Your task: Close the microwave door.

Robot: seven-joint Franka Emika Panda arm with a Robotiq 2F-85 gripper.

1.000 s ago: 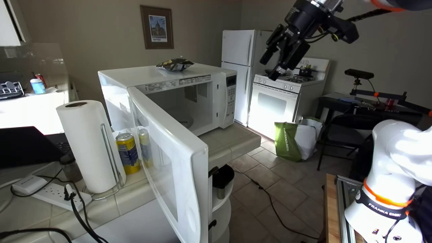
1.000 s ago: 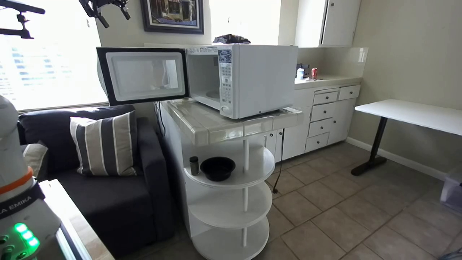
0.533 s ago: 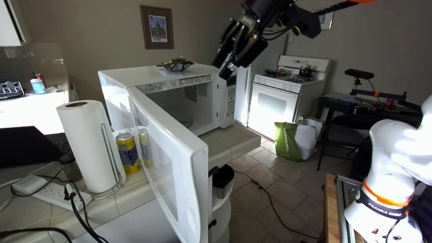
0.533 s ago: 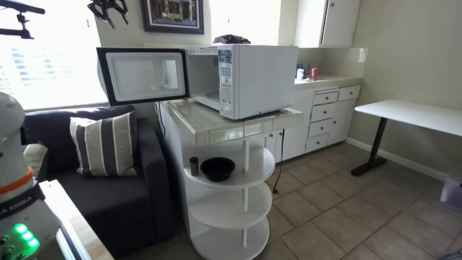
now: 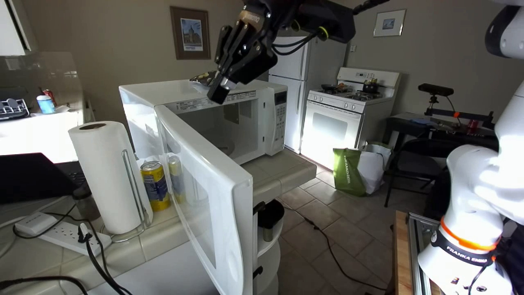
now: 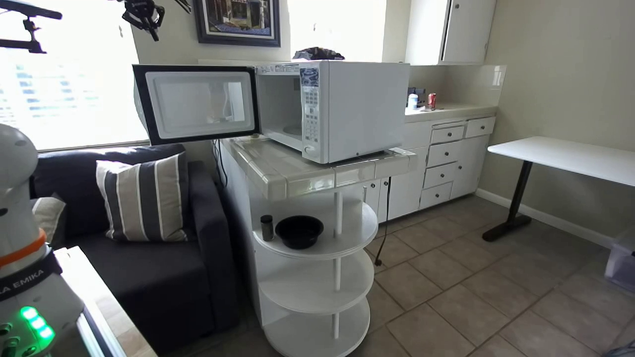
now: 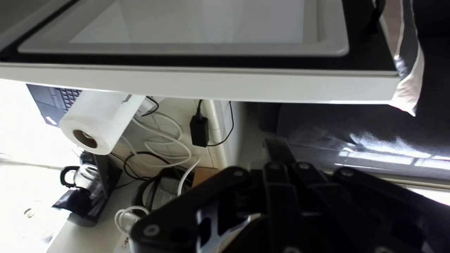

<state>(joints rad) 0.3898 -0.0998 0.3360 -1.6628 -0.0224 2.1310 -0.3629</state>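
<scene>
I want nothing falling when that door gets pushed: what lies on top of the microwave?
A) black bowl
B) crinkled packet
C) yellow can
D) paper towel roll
B: both exterior views show a dark, crinkled packet on top of the microwave, partly hidden by the gripper in an exterior view.

A dark sofa (image 6: 149,277) stands below a bright window (image 6: 64,106)
</scene>
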